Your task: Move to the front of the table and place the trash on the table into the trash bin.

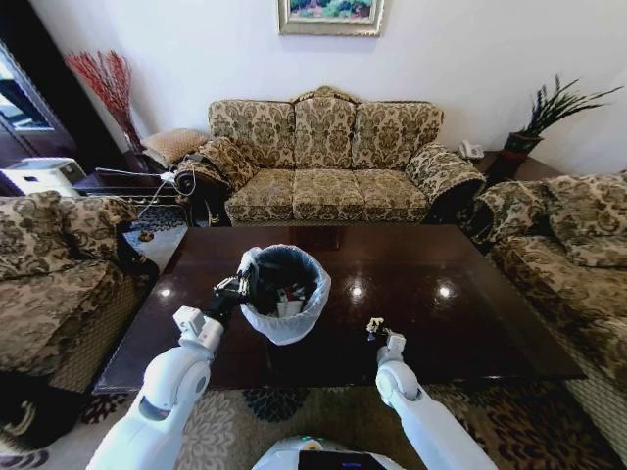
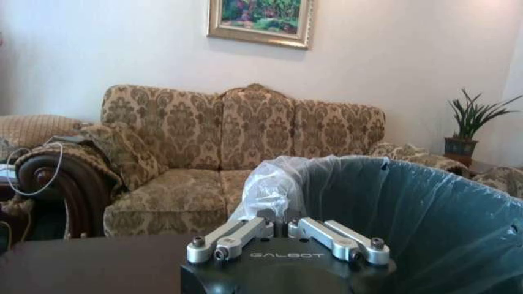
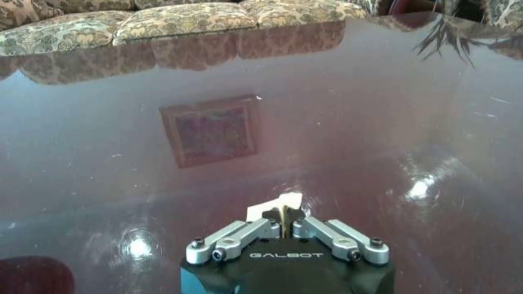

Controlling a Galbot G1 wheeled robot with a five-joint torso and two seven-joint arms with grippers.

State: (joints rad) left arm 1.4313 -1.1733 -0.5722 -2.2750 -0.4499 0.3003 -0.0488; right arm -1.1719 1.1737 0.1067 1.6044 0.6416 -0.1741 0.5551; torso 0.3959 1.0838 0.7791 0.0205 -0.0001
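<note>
The trash bin (image 1: pixel 286 294) stands on the dark glossy table (image 1: pixel 480 318), tipped toward me, its white bag folded over the rim. Some trash (image 1: pixel 290 297) lies inside it. My left gripper (image 1: pixel 235 287) is shut on the bin's near-left rim; in the left wrist view the left gripper (image 2: pixel 282 228) pinches the bag at the rim of the trash bin (image 2: pixel 408 214). My right gripper (image 1: pixel 376 328) is low over the table, right of the bin, and shut. The right wrist view has the right gripper (image 3: pixel 282 222) closed on a small pale scrap of trash (image 3: pixel 280 203) just above the table (image 3: pixel 343 122).
A patterned sofa (image 1: pixel 323 162) stands behind the table. Matching sofas flank it at left (image 1: pixel 49 269) and right (image 1: pixel 573 245). A side table with a plant (image 1: pixel 544 117) is at the back right. A patterned rug (image 1: pixel 294 411) lies under the table's near edge.
</note>
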